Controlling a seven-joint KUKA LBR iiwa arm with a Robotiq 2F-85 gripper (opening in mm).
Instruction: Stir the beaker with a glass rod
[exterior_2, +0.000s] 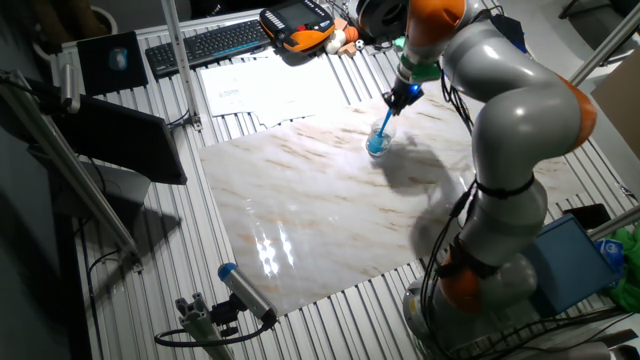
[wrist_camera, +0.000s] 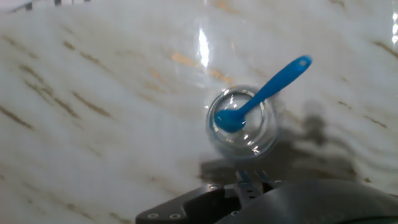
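Note:
The beaker (exterior_2: 377, 146) is a small clear glass, standing on the marble slab (exterior_2: 300, 210) at its far right. In the hand view the beaker (wrist_camera: 243, 122) sits just right of centre. The spoon (exterior_2: 385, 125), thin and light blue, stands in the beaker and leans up to the right. In the hand view the spoon (wrist_camera: 267, 92) rests on the beaker's rim with its upper end free. My gripper (exterior_2: 402, 99) hovers just above the spoon's upper end and holds nothing. Its fingers show in the hand view.
A thick grey cylinder with a blue tip (exterior_2: 246, 290) lies at the slab's near left corner. Papers (exterior_2: 255, 85), a keyboard (exterior_2: 215, 42) and an orange pendant (exterior_2: 298, 27) lie beyond the slab. A blue box (exterior_2: 575, 262) sits by the arm's base.

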